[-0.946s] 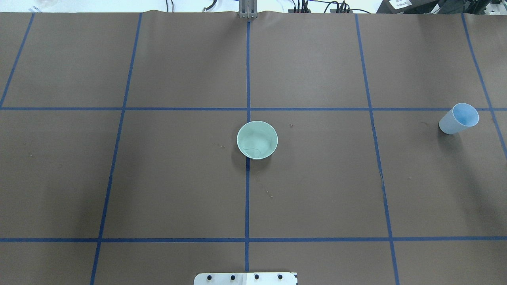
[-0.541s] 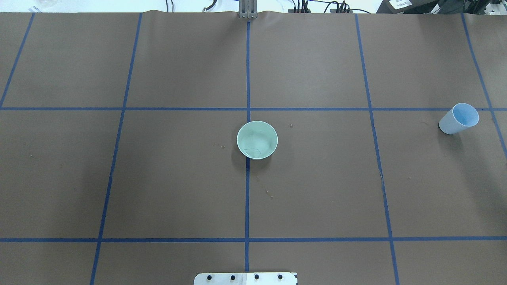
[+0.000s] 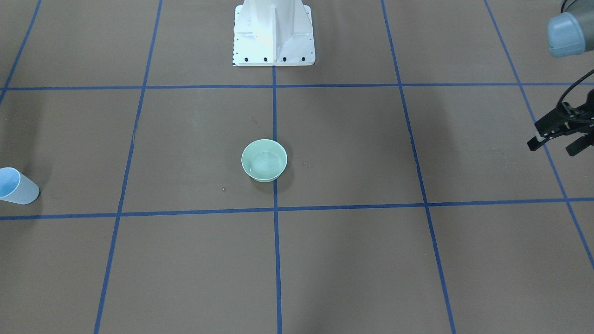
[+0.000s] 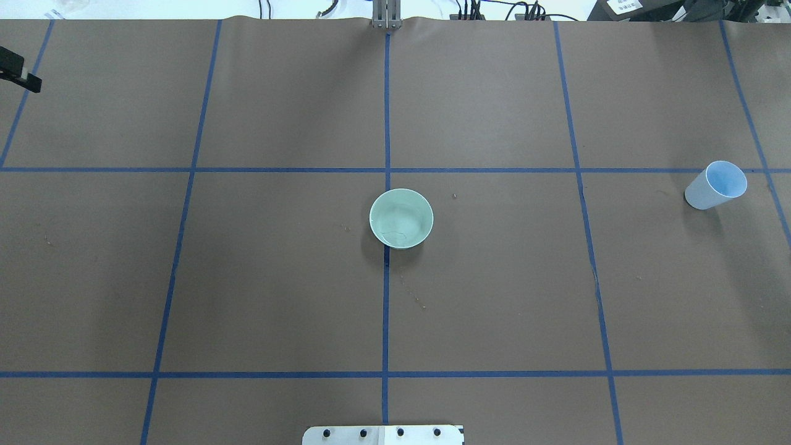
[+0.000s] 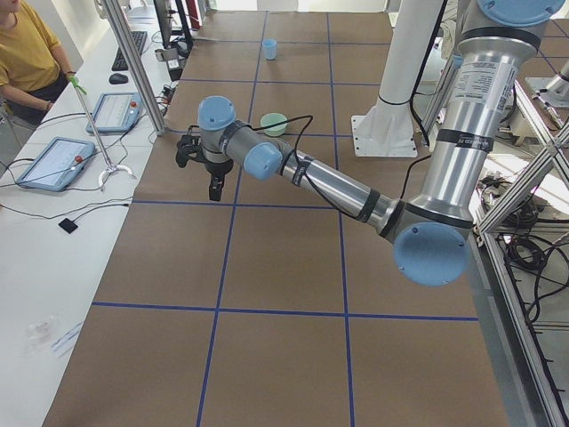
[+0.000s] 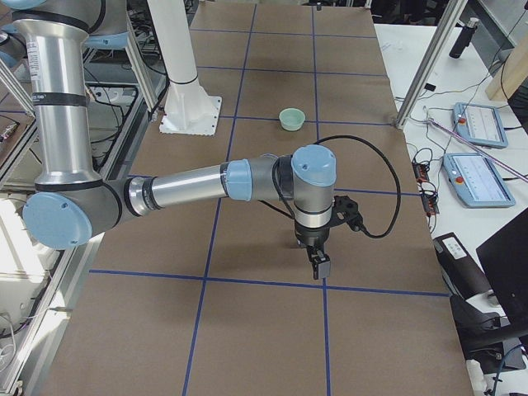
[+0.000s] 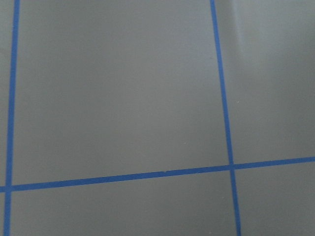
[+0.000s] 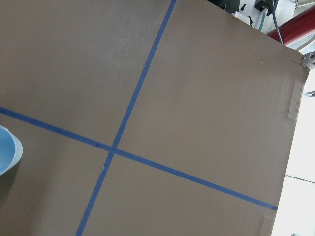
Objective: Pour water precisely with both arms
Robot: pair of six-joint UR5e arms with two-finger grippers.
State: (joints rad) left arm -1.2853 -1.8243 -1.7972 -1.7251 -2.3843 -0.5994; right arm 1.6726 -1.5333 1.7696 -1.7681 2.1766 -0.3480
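Mid-table, green bowl [image 4: 401,218]; blue cup [image 4: 715,185] apart

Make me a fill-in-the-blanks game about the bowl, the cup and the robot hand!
1. The bowl in the middle of the table is light ___.
2. The cup is coloured ___.
3. The cup stands on the robot's ___ side.
4. The left gripper is ___ and holds nothing.
Missing words: green; blue; right; open.
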